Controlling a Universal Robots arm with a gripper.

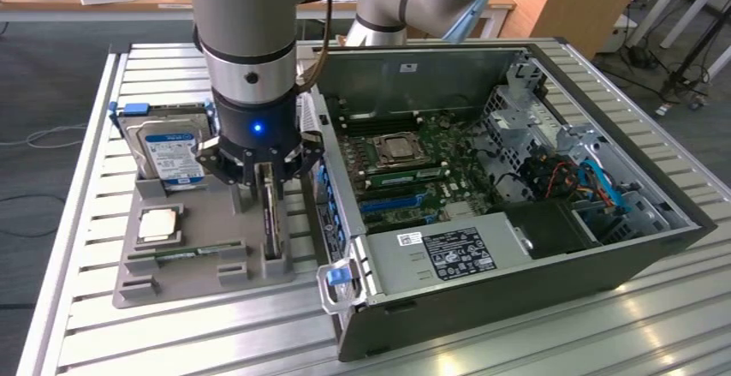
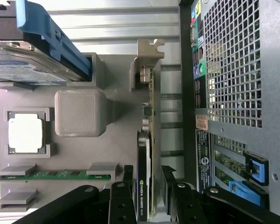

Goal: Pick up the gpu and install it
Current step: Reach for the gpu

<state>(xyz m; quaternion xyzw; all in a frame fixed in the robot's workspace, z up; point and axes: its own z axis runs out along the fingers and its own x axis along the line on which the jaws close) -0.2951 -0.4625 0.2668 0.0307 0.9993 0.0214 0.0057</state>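
Observation:
The gpu (image 1: 272,226) stands on edge in a slot of the grey holder tray (image 1: 171,283), just beside the open computer case (image 1: 537,260). In the wrist view the gpu (image 2: 144,191) is seen edge-on, a thin dark card whose silvery bracket (image 2: 147,60) is at its far end. My gripper (image 1: 265,189) has come down over the card. Its two black fingers (image 2: 127,173) straddle the card's near end, with a small gap on each side, so my gripper (image 2: 146,170) is open around it.
On the tray are a silver hard drive (image 1: 171,149) with a blue-white label, a CPU (image 1: 160,224) and a memory stick (image 1: 188,254). Inside the case the motherboard (image 1: 400,166) has blue slots (image 1: 395,200). The case's rear wall (image 2: 233,70) stands close beside the card.

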